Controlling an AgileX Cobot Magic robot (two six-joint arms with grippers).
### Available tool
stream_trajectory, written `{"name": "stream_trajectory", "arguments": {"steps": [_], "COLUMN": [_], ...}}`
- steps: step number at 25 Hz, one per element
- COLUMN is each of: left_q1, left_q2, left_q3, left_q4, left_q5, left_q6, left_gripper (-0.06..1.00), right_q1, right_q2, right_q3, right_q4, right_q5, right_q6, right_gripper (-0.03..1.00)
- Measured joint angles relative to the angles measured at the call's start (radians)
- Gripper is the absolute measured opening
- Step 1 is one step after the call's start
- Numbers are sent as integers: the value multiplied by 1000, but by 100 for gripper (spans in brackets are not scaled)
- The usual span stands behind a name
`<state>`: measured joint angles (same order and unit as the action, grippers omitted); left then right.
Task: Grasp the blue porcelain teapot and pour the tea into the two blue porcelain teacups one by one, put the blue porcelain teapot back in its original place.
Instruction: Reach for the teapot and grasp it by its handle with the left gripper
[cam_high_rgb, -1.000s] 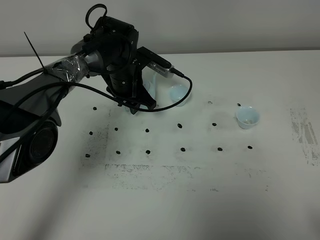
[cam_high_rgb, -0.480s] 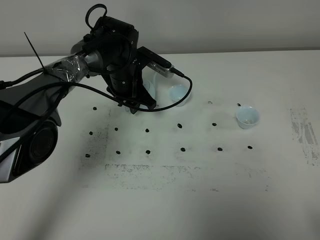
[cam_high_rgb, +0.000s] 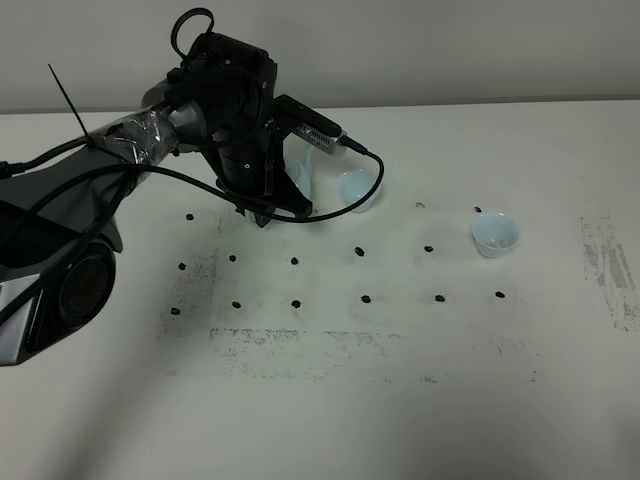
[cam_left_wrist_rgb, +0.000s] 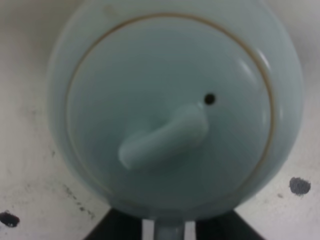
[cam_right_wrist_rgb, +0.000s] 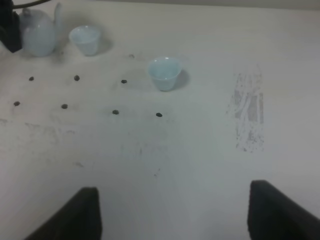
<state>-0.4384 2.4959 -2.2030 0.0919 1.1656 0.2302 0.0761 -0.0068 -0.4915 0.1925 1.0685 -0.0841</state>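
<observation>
Fingers, left: our left fingers (cam_left_wrist_rgb: 120, 230) show as two dark tips at the picture's edge, one on each side of the loop handle (cam_left_wrist_rgb: 167, 233). We cannot tell whether they press on it.
Fingers, right: right fingers (cam_right_wrist_rgb: 75, 215) stand wide apart above the desk (cam_right_wrist_rgb: 165, 165), holding nothing.
Teapot: blue porcelain teapot (cam_left_wrist_rgb: 175, 65) sits upright on the desk, lid (cam_left_wrist_rgb: 150, 75) seated, knob (cam_left_wrist_rgb: 165, 136) on top, small vent hole beside the knob.
Teapot, place: a little left of the middle of the desk in the high view, mostly hidden under the left arm (cam_high_rgb: 225, 110). In the right wrist view the spout (cam_right_wrist_rgb: 57, 12) is on the side toward the nearer cup.
Cup 1: first teacup (cam_high_rgb: 357, 190) upright, just beside the teapot, on its right in the high view.
Cup 2: second teacup (cam_high_rgb: 495, 235) upright, well apart from both, further right and nearer the front.
Desk marks: black dots (cam_high_rgb: 365, 298) in rows; grey scuffed patches.
</observation>
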Motion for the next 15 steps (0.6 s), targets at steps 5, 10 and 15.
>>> {"name": "stream_trajectory", "arguments": {"steps": [5,10,15], "left_q1": [-2,-8,-8], "left_q2": [0,2,3], "left_q3": [0,-1,-1], "left_q4": [2,5,6], "left_q5": [7,11,12], "left_q6": [-3,-4,-4], "left_gripper": [8,4,4], "right_q1": [0,0,0], "right_q2": [0,0,0], "right_q3": [0,0,0], "right_q4": [0,0,0], "right_q5": [0,0,0], "right_q6": [0,0,0], "right_gripper": [59,59,59]}}
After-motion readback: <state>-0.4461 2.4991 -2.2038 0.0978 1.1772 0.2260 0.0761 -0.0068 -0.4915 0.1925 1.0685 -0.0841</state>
